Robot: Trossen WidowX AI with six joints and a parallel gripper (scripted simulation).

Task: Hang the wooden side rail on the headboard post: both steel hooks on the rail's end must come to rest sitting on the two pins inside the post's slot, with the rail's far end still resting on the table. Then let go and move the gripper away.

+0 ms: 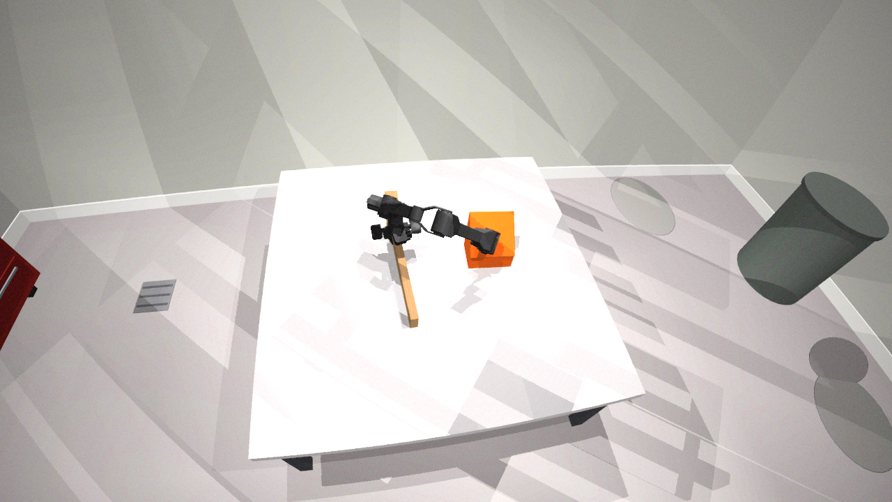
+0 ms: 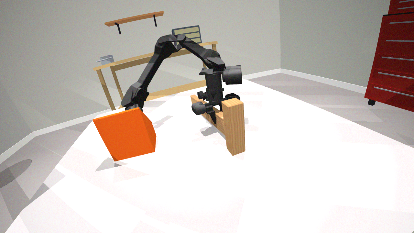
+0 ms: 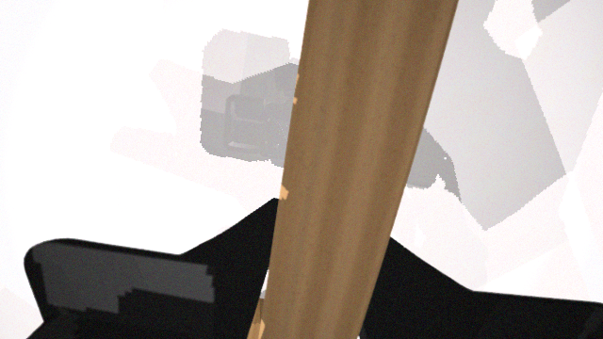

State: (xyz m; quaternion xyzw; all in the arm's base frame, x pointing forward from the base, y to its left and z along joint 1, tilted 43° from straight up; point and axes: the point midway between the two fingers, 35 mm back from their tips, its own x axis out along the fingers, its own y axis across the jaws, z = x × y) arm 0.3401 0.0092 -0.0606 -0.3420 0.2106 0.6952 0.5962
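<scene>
The wooden side rail (image 1: 406,284) (image 2: 221,126) (image 3: 367,94) runs away from the upright headboard post (image 1: 391,192) (image 2: 234,127), its near end close behind the post in the exterior view. Its far end is low at the white table (image 1: 324,399); exact contact cannot be told. My gripper (image 1: 398,240) (image 2: 219,116) (image 3: 332,221) points down and is shut on the rail near the post, with a finger on each side. The steel hooks, the slot and its pins are hidden by the post and gripper, so whether the hooks sit on the pins cannot be seen.
An orange block (image 1: 499,223) (image 2: 124,138) stands under the arm's base, beside the rail. The arm arches over from it. A grey bin (image 1: 804,249), a red drawer cabinet (image 2: 396,63) and a wooden workbench (image 2: 133,61) stand off the table.
</scene>
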